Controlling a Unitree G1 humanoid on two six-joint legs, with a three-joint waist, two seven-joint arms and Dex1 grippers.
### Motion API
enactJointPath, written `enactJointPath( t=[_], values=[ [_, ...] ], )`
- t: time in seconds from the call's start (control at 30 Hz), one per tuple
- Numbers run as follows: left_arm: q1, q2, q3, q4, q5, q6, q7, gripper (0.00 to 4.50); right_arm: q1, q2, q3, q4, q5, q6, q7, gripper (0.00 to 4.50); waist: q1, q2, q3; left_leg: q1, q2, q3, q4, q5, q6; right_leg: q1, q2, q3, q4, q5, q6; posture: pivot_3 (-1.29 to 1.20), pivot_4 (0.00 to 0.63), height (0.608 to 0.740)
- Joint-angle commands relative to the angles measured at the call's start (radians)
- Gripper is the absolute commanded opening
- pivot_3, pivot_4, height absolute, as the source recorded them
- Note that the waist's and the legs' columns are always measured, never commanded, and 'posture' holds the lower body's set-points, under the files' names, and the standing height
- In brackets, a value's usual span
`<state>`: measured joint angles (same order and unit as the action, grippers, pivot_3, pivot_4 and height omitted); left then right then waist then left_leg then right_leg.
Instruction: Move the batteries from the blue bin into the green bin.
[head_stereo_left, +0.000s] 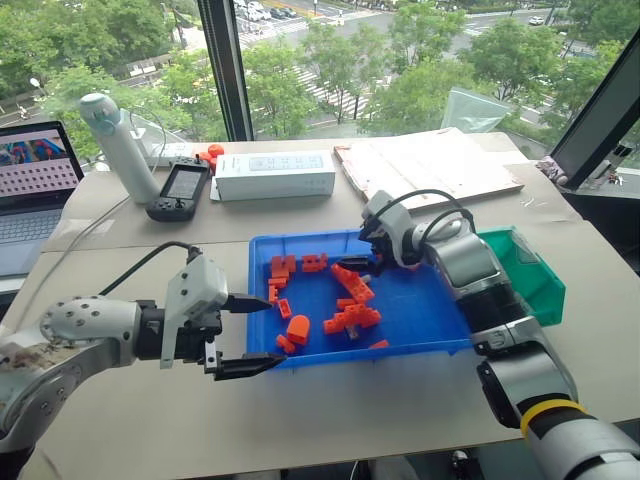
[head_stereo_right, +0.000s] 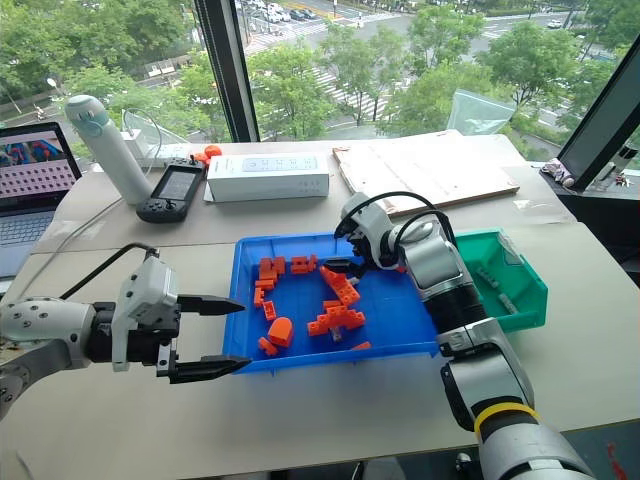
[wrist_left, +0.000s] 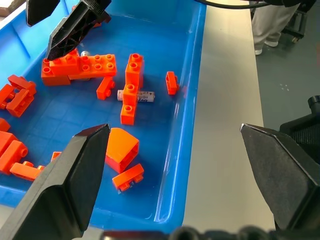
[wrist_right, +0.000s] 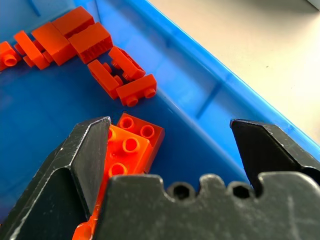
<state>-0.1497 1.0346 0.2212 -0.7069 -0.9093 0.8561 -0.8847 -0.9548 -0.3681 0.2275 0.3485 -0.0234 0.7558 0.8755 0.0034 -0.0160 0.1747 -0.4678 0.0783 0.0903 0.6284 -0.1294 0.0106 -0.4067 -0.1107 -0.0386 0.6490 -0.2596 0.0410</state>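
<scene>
One battery (wrist_left: 136, 96) lies among the orange bricks (head_stereo_left: 352, 305) in the blue bin (head_stereo_left: 430, 320); lower the right hand (head_stereo_left: 368, 262), fingers apart, squarely over it, then carry to the green bin (head_stereo_left: 535, 275).

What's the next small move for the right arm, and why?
Probably ease the open right gripper toward the near wall of the blue bin and lower it over the battery lying among the orange bricks. Its fingers now straddle only bricks near the far wall. Other batteries already lie in the green bin.
</scene>
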Motion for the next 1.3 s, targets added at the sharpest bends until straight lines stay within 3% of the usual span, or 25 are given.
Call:
enactJointPath(
  t=[0.03, 0.57, 0.67, 0.93, 1.17, 1.3],
  values=[
    [-0.001, 0.019, 0.041, -0.023, -0.019, 0.003, 0.003, 4.5, 0.01, 0.015, 0.005, -0.055, 0.023, 0.067, -0.015, 4.46, -0.002, 0.0, 0.0, 0.0, 0.0, 0.0, 0.0, 0.0, 0.0, 0.0, 0.0, 0.0, 0.0, 0.0, 0.0, 0.0, 0.15, 0.74],
    [-0.009, 0.027, 0.034, -0.02, -0.024, -0.001, 0.009, 4.5, 0.053, -0.012, 0.071, -0.17, 0.051, 0.209, -0.045, 4.46, -0.005, 0.0, 0.0, 0.0, 0.001, 0.0, 0.0, 0.0, 0.0, -0.001, 0.0, 0.0, 0.0, 0.0, 0.0, 0.0, 0.15, 0.74],
    [-0.01, 0.027, 0.033, -0.019, -0.024, -0.003, 0.009, 4.5, 0.057, -0.012, 0.073, -0.177, 0.062, 0.211, -0.046, 3.81, -0.005, 0.0, 0.0, 0.0, 0.001, 0.0, 0.0, -0.001, -0.001, 0.0, 0.001, 0.0, 0.0, 0.0, 0.0, 0.0, 0.15, 0.74],
    [-0.015, 0.026, 0.028, -0.016, -0.021, -0.005, 0.008, 4.5, 0.047, -0.014, 0.081, -0.18, 0.074, 0.204, -0.053, 1.04, -0.006, 0.0, 0.0, 0.0, 0.001, 0.0, 0.0, -0.001, -0.001, -0.001, 0.001, 0.0, 0.0, 0.0, 0.0, 0.0, 0.15, 0.74],
    [-0.013, 0.023, 0.022, -0.018, -0.02, -0.007, 0.006, 4.5, -0.026, -0.061, 0.021, -0.18, 0.124, 0.235, -0.01, 1.04, -0.006, 0.0, 0.0, -0.001, 0.001, 0.0, 0.0, -0.001, -0.001, -0.001, 0.001, 0.0, 0.0, 0.0, 0.0, 0.0, 0.15, 0.74],
    [-0.023, 0.02, 0.004, -0.01, -0.01, -0.015, 0.0, 4.5, -0.067, -0.162, -0.001, -0.132, 0.131, 0.211, 0.031, 1.04, -0.002, 0.0, 0.0, -0.001, 0.001, 0.0, -0.001, -0.001, -0.001, -0.001, 0.001, 0.0, -0.001, 0.0, 0.0, 0.0, 0.15, 0.74]
  ],
)
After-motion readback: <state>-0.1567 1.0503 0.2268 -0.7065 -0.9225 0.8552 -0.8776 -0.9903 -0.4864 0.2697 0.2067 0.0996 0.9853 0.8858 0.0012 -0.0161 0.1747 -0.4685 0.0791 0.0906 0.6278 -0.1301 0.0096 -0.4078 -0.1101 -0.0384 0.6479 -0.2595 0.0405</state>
